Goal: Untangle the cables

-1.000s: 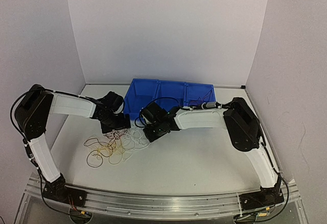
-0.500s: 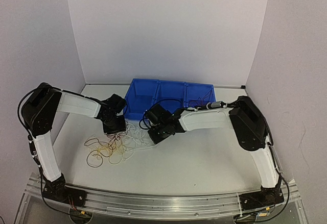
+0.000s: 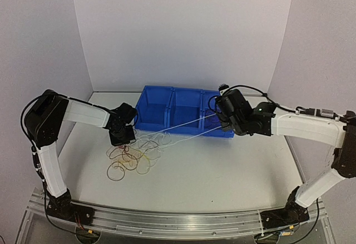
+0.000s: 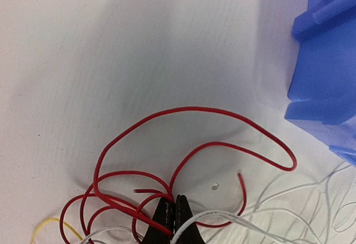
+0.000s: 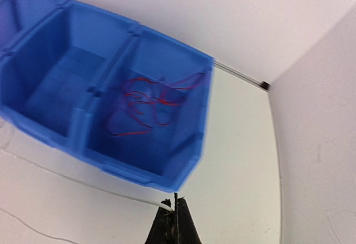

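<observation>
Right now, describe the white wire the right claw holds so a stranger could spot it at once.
Find the blue bin at the back of the table. Across its front, a white wire runs taut from the heap of loops on the left to the shut right claw. It alone is stretched straight; the red wires and yellow wires lie curled.

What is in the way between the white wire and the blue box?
Nothing visible. The right gripper pinches the white wire right in front of the blue bin, with open space between them.
</observation>
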Robot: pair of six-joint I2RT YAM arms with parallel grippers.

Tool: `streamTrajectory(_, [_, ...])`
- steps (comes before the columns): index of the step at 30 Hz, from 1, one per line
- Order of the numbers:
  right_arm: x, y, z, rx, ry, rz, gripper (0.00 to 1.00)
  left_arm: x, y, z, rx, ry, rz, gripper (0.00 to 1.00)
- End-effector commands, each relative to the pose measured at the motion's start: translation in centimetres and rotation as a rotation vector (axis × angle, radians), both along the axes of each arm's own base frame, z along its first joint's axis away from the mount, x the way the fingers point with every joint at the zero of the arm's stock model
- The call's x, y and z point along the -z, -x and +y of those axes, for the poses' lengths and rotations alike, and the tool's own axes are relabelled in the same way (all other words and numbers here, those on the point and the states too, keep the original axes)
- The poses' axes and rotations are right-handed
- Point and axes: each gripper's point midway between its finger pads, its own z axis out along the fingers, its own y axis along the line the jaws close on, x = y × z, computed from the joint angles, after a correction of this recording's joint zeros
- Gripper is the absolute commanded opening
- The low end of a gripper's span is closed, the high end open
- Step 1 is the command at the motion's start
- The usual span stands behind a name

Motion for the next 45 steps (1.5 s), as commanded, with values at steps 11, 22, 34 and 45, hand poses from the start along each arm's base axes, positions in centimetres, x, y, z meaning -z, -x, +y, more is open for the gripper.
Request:
streamTrajectory(11, [-8.3,-0.2,-20.3,0.484,0.080,-0.167,0.00,1.6,4.0,5.1,-0.095,-0.130,0.085,0.00])
streamTrajectory(22, [-13.1,1.2,-18.1,0.300,-0.154,-0.205,0.00,0.3,3.6,4.3,-0.045,-0.089,0.052,0.02])
streamTrajectory(34, [-14.7,3.7,-3.0,-0.393,-0.713,0.099,0.00,-12.9,2.0,-6.2,0.334,0.101,-0.319,1.00])
streamTrajectory(45, [-21.6,2.4,0.3,-0.433,-1.015,0.122,0.00,-19.5,9.2,-16.2,0.665,0.255,-0.553,1.00])
